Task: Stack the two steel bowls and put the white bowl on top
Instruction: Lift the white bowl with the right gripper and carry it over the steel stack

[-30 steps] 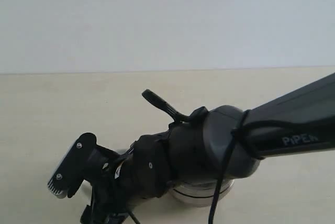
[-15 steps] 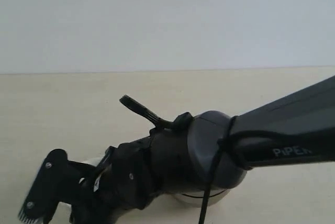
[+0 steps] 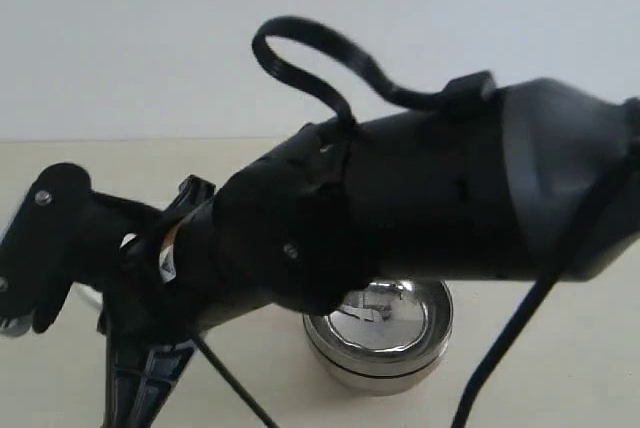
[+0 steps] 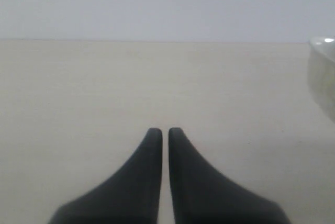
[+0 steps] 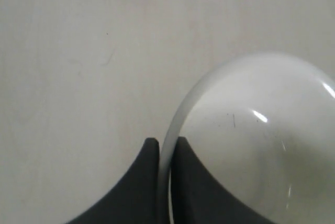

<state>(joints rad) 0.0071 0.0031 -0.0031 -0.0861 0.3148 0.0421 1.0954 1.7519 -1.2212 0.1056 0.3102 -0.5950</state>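
My right gripper (image 5: 166,145) is shut on the rim of the white bowl (image 5: 251,145), one finger inside and one outside, and the bowl hangs above the bare tabletop. The exterior view shows the right arm (image 3: 400,208) crossing the picture, its gripper end at the far left, hiding almost all of the white bowl. The steel bowls (image 3: 380,338) stand on the table under the arm, looking nested as one stack. My left gripper (image 4: 165,132) is shut with nothing between its fingers, well above the table. The white bowl's side (image 4: 322,72) shows at that view's edge.
A pale beige tabletop (image 3: 560,348) runs back to a plain light wall (image 3: 150,38). A black cable (image 3: 310,53) loops above the right arm, and another cable (image 3: 510,338) hangs down in front of the table at the right.
The right arm has lifted and come closer to the camera, its gripper end moving left and up. The steel bowls, mostly covered before, now show beneath it.
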